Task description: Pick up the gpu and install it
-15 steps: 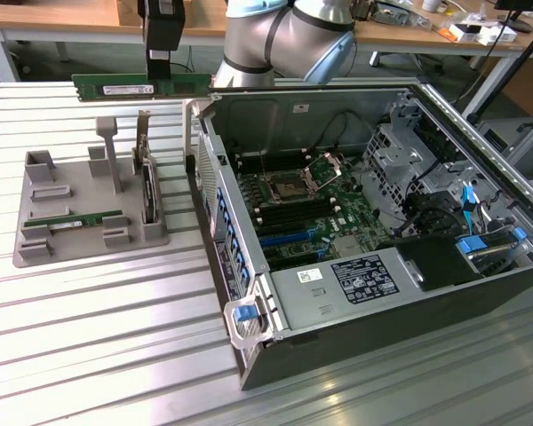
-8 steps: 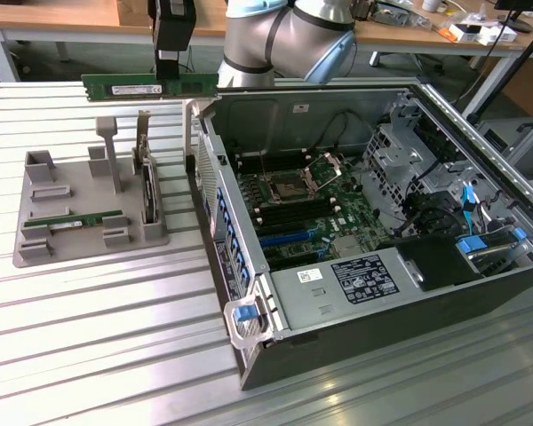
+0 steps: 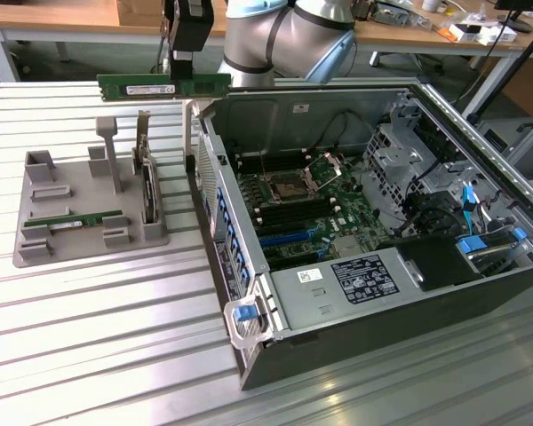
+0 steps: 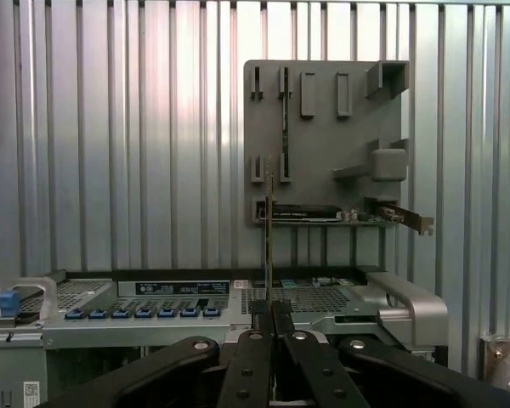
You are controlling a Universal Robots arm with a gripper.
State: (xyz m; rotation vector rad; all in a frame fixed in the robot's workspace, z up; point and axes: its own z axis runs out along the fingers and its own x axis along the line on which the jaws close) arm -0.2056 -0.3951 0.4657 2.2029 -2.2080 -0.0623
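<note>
A: Where is the gpu (image 3: 133, 86) hanging?
B: I am holding it aloft, level; my claw (image 3: 182, 71) is clamping shut on it. In the exterior view it is floating at twelve o'clock from the tray (image 3: 71, 251), ten o'clock from the case (image 3: 338, 355).
A: And the twin?
B: The twin (image 3: 84, 218) is standing on edge in the tray, toward its six o'clock edge.

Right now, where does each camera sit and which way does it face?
Exterior view: off the arm, raised, looking down across the ribbed table at the open case and grey tray; the arm and jaws gripping the gpu show at top.
Wrist view: on the wrist, looking along the jaws past the edge-on gpu to the case and tray.
Shared: gpu, case, tray.
</note>
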